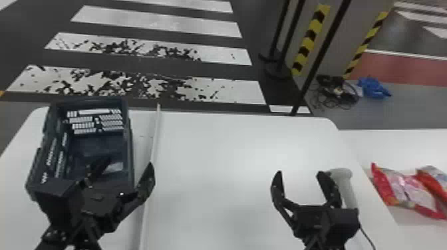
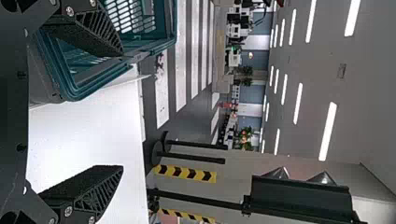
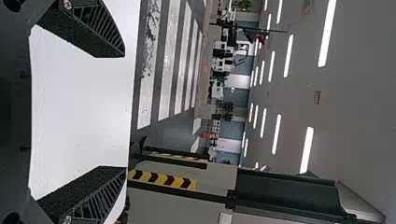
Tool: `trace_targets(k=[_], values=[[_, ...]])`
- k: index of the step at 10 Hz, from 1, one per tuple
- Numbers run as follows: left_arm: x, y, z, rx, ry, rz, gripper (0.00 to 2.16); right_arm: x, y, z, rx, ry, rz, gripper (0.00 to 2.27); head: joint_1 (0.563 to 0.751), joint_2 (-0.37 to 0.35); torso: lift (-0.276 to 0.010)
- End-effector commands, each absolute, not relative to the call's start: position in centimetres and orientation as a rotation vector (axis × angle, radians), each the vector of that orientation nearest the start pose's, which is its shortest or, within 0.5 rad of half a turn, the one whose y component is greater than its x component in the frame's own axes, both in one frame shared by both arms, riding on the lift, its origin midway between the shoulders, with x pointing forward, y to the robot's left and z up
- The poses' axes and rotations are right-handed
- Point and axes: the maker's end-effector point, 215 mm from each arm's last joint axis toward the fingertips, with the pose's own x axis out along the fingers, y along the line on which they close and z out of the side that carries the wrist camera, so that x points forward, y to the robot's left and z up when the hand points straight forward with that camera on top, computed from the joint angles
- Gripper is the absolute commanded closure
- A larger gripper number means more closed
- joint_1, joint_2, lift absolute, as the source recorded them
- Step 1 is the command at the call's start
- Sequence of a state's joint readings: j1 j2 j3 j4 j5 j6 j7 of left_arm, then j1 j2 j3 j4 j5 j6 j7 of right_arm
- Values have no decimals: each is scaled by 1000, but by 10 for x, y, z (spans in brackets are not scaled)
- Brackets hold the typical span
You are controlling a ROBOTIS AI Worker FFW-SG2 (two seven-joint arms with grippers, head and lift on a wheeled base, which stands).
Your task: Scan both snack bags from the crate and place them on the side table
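"Head view, left claw (image 1: pixel 129 163): condition?"

"Open, fingers wide apart. Position: at the near end of the crate (image 1: pixel 130 146); whether over or short of its rim, I cannot tell."

"Right claw (image 1: pixel 299 173)?"

"Likewise open, above the main table (image 1: pixel 213 159). The scanner (image 1: pixel 347 191) is near its right finger, partly behind it in the view, with a cord (image 1: pixel 367 236) trailing."

"Table surface?"

"White. A pale strip (image 1: pixel 154 133) runs between crate and right claw."

"And the snack bags?"

"Both recorded on the side table (image 1: pixel 366 143), to the right. One red-and-pink bag (image 1: pixel 405 192) lies flat; the second bag (image 1: pixel 432 176) is right beside it, cut by the view's edge."

"Beyond?"

"Striped floor (image 1: pixel 156 23); a blue bundle (image 1: pixel 374 88) lies near tangled cables (image 1: pixel 337 91)."
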State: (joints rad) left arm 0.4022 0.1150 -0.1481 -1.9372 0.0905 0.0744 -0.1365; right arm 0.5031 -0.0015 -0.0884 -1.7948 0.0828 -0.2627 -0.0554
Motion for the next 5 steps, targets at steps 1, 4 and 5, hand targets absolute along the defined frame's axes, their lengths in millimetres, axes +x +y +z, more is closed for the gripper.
trace_targets(k=[1,4,5], values=[[458,126,-378,-43,122,-323,144,425,-283,-394,-122,16,-113,63,695,-193,-98],[460,127,-377,-43,119,-323,144,426,-282,-393,-118,13,-112,63,695,-198,-98],[461,126,-377,-45,119,-323,144,428,-282,-393,-116,12,-112,63,695,-197,-98]])
